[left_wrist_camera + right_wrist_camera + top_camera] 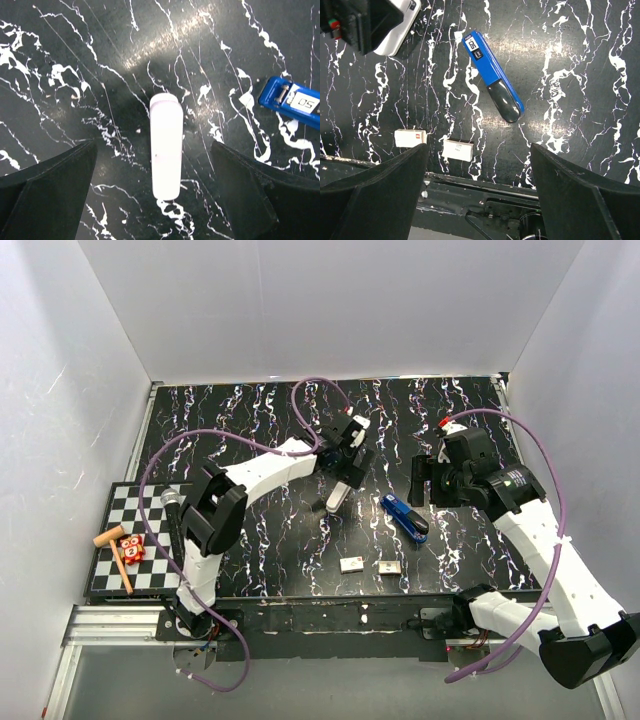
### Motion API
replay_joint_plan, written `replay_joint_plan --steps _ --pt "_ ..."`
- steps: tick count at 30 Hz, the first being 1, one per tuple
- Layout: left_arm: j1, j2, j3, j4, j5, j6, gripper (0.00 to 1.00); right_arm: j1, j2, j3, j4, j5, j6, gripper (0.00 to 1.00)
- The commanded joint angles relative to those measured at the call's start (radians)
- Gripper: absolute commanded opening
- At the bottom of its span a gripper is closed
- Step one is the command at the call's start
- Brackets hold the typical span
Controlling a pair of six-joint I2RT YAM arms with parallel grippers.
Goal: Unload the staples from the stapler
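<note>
A white stapler [338, 498] lies on the black marbled table; in the left wrist view it [166, 147] lies lengthwise between my fingers. My left gripper [347, 468] is open and empty just above it, not touching, with its jaws wide apart [155, 200]. A blue stapler [404, 517] with a black end lies to the right of the white one; it also shows in the left wrist view [295, 102] and the right wrist view [494, 75]. My right gripper [428, 483] hovers beside it, open and empty [477, 195].
Two small white boxes [351, 564] [388, 566] lie near the table's front edge, also in the right wrist view [410, 137] [458, 150]. A checkered mat [150, 515] at the left holds a wooden hammer [115, 548] and a red block [132, 551].
</note>
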Motion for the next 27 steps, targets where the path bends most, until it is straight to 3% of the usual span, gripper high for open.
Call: replay_joint_plan --steps 1,17,27 --pt "0.002 0.042 0.074 -0.010 0.004 -0.034 0.98 0.003 -0.004 0.000 0.025 -0.022 0.007 0.90" --pt "-0.021 0.105 0.099 -0.009 -0.053 -0.020 0.98 0.003 0.007 0.003 0.026 -0.033 0.004 0.90" --pt "-0.046 0.127 0.105 -0.007 -0.068 0.016 0.85 0.003 0.004 0.002 0.029 -0.037 0.007 0.89"
